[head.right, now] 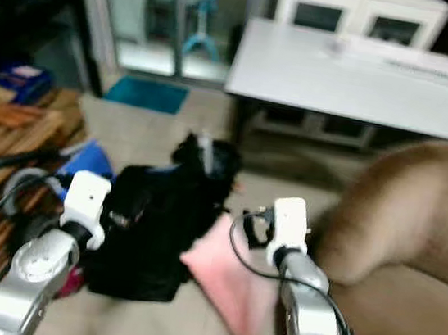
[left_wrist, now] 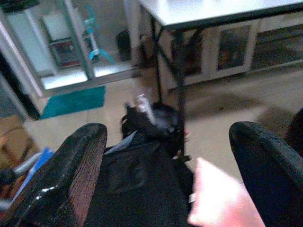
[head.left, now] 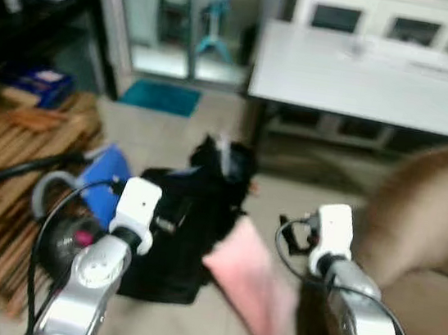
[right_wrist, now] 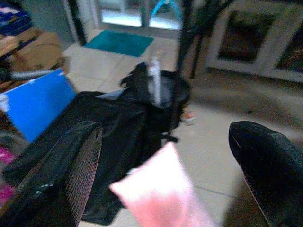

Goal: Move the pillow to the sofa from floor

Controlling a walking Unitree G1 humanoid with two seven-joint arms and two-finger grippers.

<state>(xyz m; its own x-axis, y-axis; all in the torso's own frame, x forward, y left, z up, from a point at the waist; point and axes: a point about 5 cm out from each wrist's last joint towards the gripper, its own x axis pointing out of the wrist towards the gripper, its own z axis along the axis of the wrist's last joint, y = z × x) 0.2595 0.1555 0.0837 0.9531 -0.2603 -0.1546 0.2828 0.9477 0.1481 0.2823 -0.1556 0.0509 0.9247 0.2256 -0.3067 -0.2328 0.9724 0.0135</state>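
Two silver arms are seen raised in the foreground, cabled at the wrists; the left gripper (left_wrist: 170,175) is held with its black fingers spread wide, nothing between them; the right gripper (right_wrist: 165,175) is likewise held wide apart, empty; between and beyond both, the pink pillow (head.left: 250,282) is seen low above the pale tiled floor (head.left: 213,125), blurred, one edge against a heap of black bags (head.left: 179,228), untouched by either gripper; a tan sofa (head.left: 430,236) is found to the right, just beside the pillow; a white table (head.left: 368,75) on dark legs is set behind, a white cabinet (head.left: 377,10) beyond it; a teal mat (head.left: 160,97) is laid before glass doors; wooden slats (head.left: 8,172) and a blue sheet (right_wrist: 35,101) are noted on the left; no writing can be read through the blur.
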